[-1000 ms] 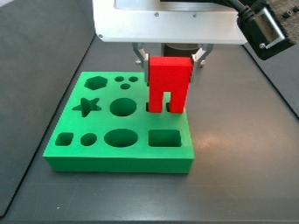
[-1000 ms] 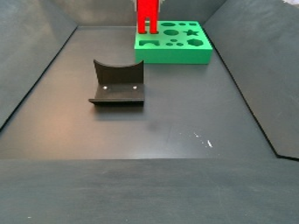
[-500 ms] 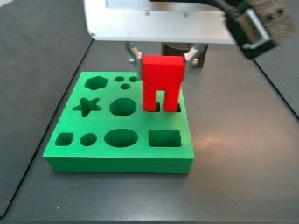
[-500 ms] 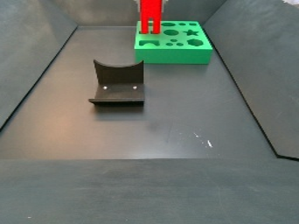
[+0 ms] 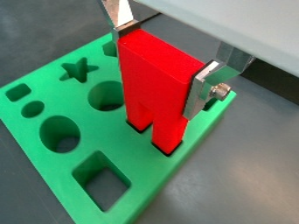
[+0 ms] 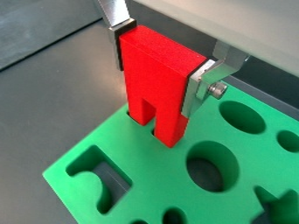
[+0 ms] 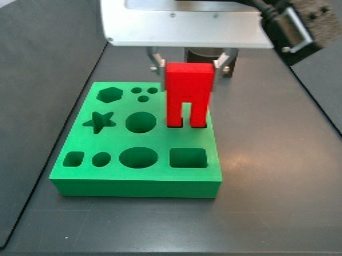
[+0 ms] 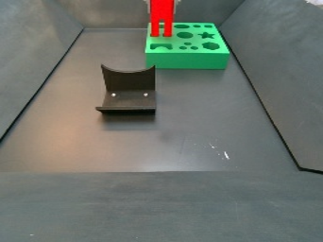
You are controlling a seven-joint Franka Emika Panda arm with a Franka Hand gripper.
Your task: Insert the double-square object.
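Observation:
The double-square object [image 7: 189, 92] is a bright red block with two square prongs. It stands upright with its prong tips at or just inside two square holes near one edge of the green board [image 7: 160, 170]. It shows in both wrist views [image 5: 158, 87] [image 6: 158, 83] and far off in a side view [image 8: 161, 16]. My gripper [image 5: 162, 54] is shut on the block's top, one silver finger [image 6: 202, 81] on each narrow side. The gripper [image 7: 190, 62] hangs above the board.
The green board [image 8: 190, 57] has star, hexagon, round, oval and square holes. A dark fixture [image 8: 127, 91] stands on the grey floor [image 8: 164, 142] well away from the board. Raised walls border the floor.
The red block has shifted slightly along the board but sits no lower, its prongs still at the board's holes. The gripper's hold has not changed.

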